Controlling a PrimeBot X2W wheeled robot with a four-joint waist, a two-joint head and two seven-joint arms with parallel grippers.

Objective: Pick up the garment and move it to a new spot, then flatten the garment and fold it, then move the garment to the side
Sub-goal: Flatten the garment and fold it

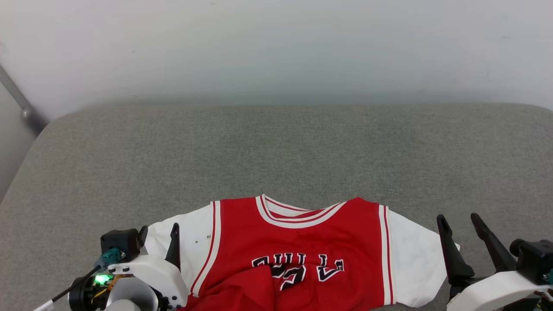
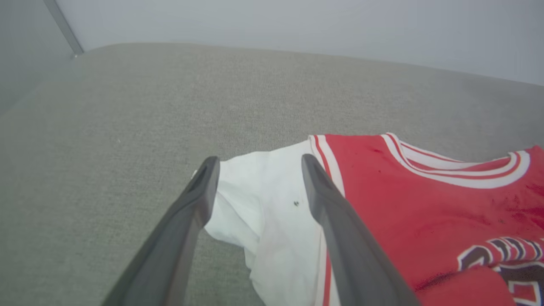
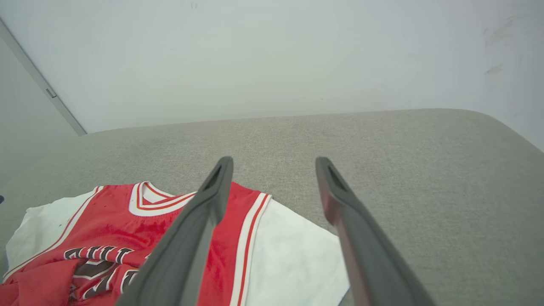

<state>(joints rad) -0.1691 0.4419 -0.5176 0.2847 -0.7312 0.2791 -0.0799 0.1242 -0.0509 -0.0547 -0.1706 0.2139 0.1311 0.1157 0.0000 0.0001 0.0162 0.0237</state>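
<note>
Pale, bare wall [image 1: 276, 47] rises behind a grey fabric-covered bench [image 1: 276, 147] with rounded corners; a slim grey rail [image 1: 21, 108] runs down the wall at the robot's left. The garment [image 1: 302, 233] lies at the near edge of the bench, lettered side up and collar toward the wall, with red cloth bunched over part of the black letters. The left hand [image 1: 159, 228] sits with fingers spread over the white sleeve on that side; whether they touch it is unclear. The right hand [image 1: 457, 217], fingers likewise apart and holding nothing, stands just beside the other white sleeve.
</note>
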